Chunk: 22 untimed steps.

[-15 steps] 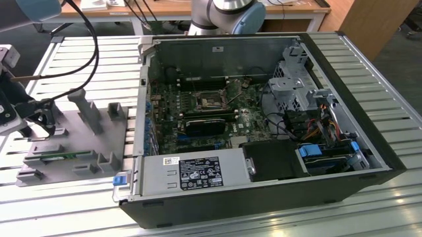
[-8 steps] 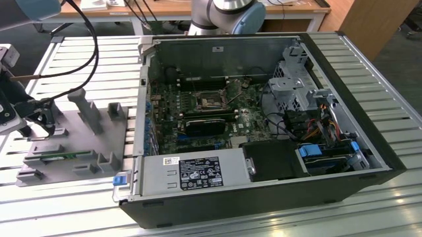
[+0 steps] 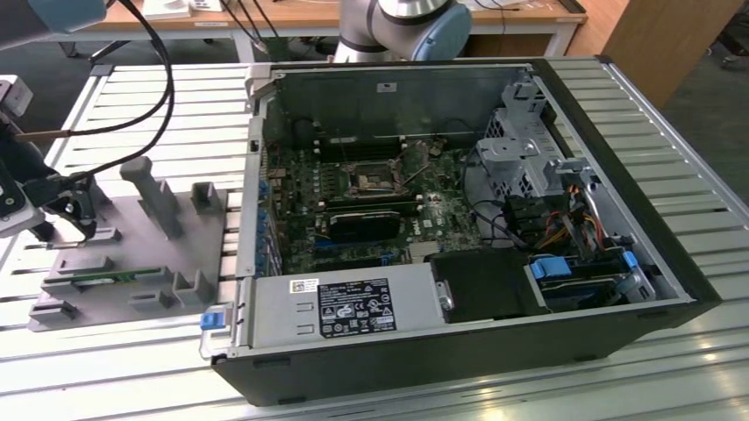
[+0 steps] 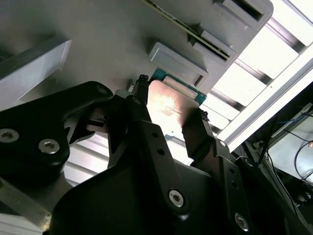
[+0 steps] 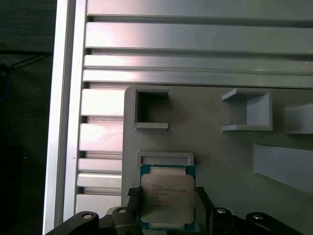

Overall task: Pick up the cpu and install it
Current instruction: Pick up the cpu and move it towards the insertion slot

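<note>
Gripper (image 5: 166, 203) fingers astride the cpu (image 5: 167, 196), contact unclear, chip on grey holder tray (image 5: 220, 156)

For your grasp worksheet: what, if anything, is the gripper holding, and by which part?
The gripper brackets the cpu at two opposite side edges above the grey holder tray; firm contact cannot be told.

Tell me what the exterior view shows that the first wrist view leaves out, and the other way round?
Exterior view alone: the open computer case with its motherboard socket, and the arm's base behind it.

First wrist view alone: the cpu seen close, silver top with a green rim, lying on the holder with a black fingertip at each side, and two empty pockets of the holder.

Both: the grey holder on the slatted metal table, with the gripper down at it.
</note>
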Motion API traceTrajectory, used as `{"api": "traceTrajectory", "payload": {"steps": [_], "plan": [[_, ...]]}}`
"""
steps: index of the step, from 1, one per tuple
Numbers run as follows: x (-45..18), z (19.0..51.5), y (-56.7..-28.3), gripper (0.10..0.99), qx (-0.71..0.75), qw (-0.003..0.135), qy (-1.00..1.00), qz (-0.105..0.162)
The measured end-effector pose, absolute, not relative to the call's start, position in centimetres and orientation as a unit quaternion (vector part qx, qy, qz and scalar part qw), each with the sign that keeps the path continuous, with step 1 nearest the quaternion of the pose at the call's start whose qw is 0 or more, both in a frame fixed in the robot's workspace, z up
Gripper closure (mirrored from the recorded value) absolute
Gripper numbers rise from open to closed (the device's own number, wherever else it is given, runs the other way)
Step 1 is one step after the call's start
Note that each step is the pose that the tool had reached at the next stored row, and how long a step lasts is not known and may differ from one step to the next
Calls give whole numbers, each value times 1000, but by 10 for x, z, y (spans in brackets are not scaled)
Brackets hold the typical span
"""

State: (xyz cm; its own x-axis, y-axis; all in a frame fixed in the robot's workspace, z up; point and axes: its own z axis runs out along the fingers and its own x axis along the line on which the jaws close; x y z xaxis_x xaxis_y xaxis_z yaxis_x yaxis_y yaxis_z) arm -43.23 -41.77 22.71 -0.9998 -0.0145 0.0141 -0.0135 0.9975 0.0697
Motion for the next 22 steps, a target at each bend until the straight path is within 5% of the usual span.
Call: {"api": "traceTrajectory", "payload": {"steps": [22], "plan": [[-432,232,-418,553,7,7,-999,-35]]}}
